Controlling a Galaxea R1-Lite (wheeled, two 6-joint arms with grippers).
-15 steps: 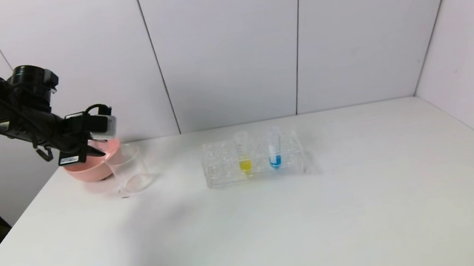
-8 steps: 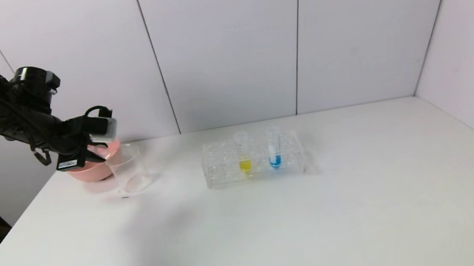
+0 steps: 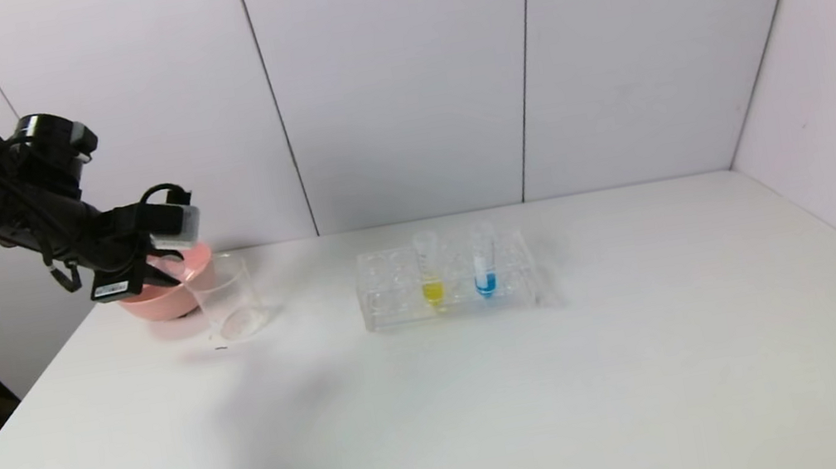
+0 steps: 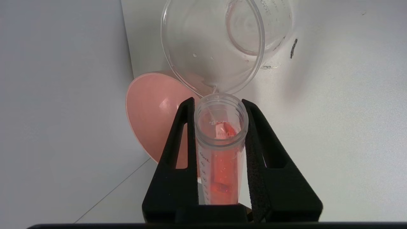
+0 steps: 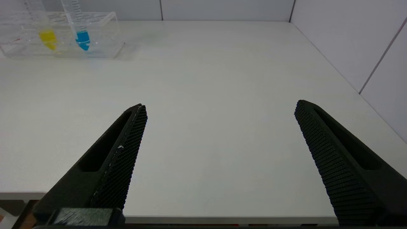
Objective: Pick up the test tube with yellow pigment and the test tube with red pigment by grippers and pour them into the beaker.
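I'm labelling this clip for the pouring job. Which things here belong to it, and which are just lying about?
In the job:
- left gripper, shut on the red tube
- yellow tube, in the rack
- beaker
- right gripper, open, idle

Lying about:
- blue tube
- pink bowl
- rack

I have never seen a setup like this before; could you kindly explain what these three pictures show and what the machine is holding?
This is a two-armed robot working at a white table. One picture comes from a camera on its head, looking down at the table; the other two come from cameras on its wrists, looking along the fingers.

The left gripper, at the table's far left corner, is shut on the test tube with red pigment. The tube is tipped, its mouth at the rim of the clear beaker. A pink bowl sits just behind the beaker.

In the middle stands a clear tube rack with the test tube with yellow pigment and a blue-liquid tube.

The right gripper waits open above the table's near edge, holding nothing.
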